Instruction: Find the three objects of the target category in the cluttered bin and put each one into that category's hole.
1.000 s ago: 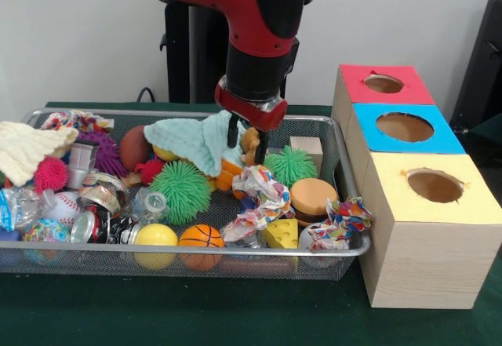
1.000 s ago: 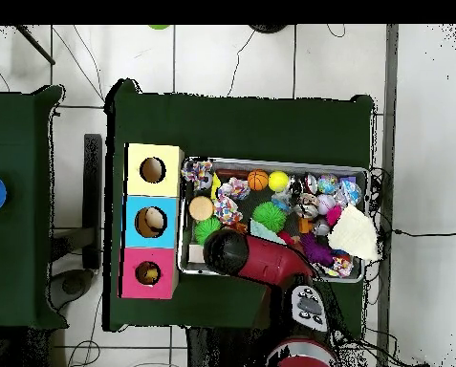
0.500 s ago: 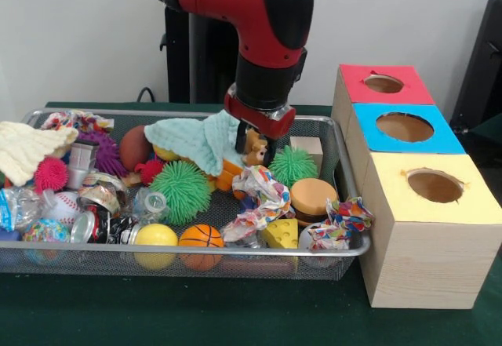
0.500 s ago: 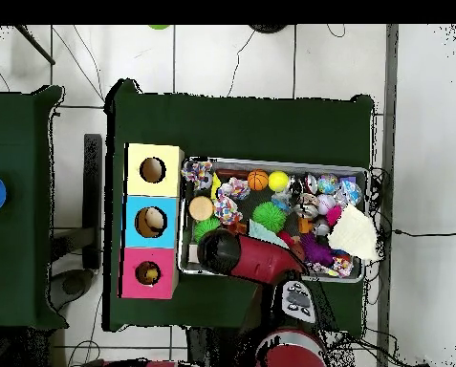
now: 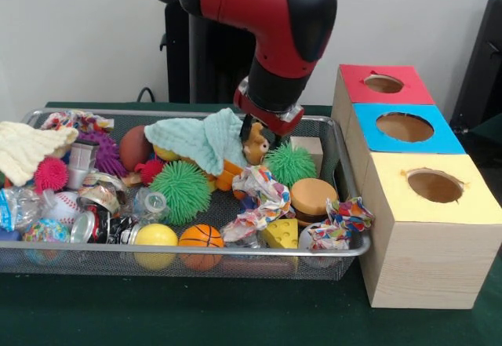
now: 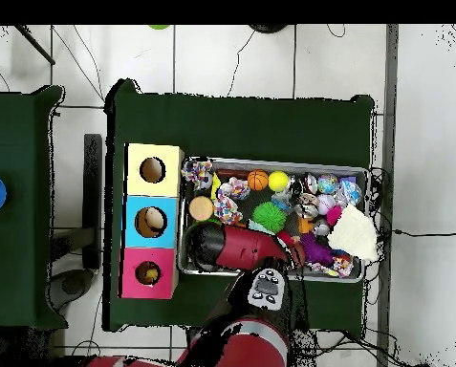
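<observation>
My gripper [image 5: 258, 136] hangs over the right half of the wire bin [image 5: 94, 249], open over a small tan plush animal [image 5: 253, 149] that sits between its black fingers [image 5: 271, 137]. The toy is just right of a mint cloth [image 5: 192, 139] and an orange toy [image 5: 227, 176]. To the right stand three boxes with round holes, topped red [image 5: 357, 92], blue [image 5: 444, 137] and yellow [image 5: 392, 205]. In the overhead view the red arm [image 6: 241, 248] covers the gripper and the toy; the boxes [image 6: 152, 196] lie left of the bin [image 6: 270, 160].
Packed into the bin are green spiky balls [image 5: 182, 191] [image 5: 291, 164], a wooden block [image 5: 309, 147], a burger toy [image 5: 312, 197], a cheese wedge [image 5: 281, 234], a basketball [image 5: 201, 240], a yellow ball [image 5: 155, 237], knotted rags [image 5: 259, 197], pink and purple spiky balls and a cream cloth [image 5: 27, 148].
In the front view the arm has swung right toward the boxes and tilted, its open fingers still over the plush animal at the cloth's edge. The bin's other contents stay put.
</observation>
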Tool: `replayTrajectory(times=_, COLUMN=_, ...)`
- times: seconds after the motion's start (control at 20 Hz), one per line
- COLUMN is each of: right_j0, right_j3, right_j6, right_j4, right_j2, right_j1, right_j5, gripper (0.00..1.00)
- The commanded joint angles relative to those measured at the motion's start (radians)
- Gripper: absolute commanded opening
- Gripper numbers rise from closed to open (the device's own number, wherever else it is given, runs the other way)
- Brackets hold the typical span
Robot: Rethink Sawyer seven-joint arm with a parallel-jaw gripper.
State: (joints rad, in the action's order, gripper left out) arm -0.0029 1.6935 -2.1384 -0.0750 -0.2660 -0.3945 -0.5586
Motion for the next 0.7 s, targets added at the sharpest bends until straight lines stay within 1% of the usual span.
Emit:
replayTrajectory(times=0.05, right_j0=0.033, right_j3=-0.137, right_j6=-0.123, right_j4=0.023, right_j2=-0.021, right_j1=0.084, right_j5=-0.232, gripper=1.00)
replayTrajectory(times=0.2, right_j0=0.032, right_j3=-0.142, right_j6=-0.111, right_j4=0.027, right_j2=-0.021, right_j1=0.083, right_j5=-0.251, gripper=1.00)
replayTrajectory(times=0.25, right_j0=0.030, right_j3=-0.141, right_j6=-0.099, right_j4=0.029, right_j2=-0.018, right_j1=0.079, right_j5=-0.241, gripper=0.00)
replayTrajectory(times=0.5, right_j0=0.031, right_j3=-0.130, right_j6=-0.090, right_j4=0.035, right_j2=-0.008, right_j1=0.068, right_j5=-0.167, gripper=0.00)
replayTrajectory(times=0.55, right_j0=0.037, right_j3=-0.128, right_j6=-0.095, right_j4=0.039, right_j2=-0.012, right_j1=0.064, right_j5=-0.135, gripper=0.00)
replayTrajectory(times=0.7, right_j0=0.053, right_j3=-0.119, right_j6=-0.126, right_j4=0.035, right_j2=-0.027, right_j1=0.060, right_j5=-0.085, gripper=0.00)
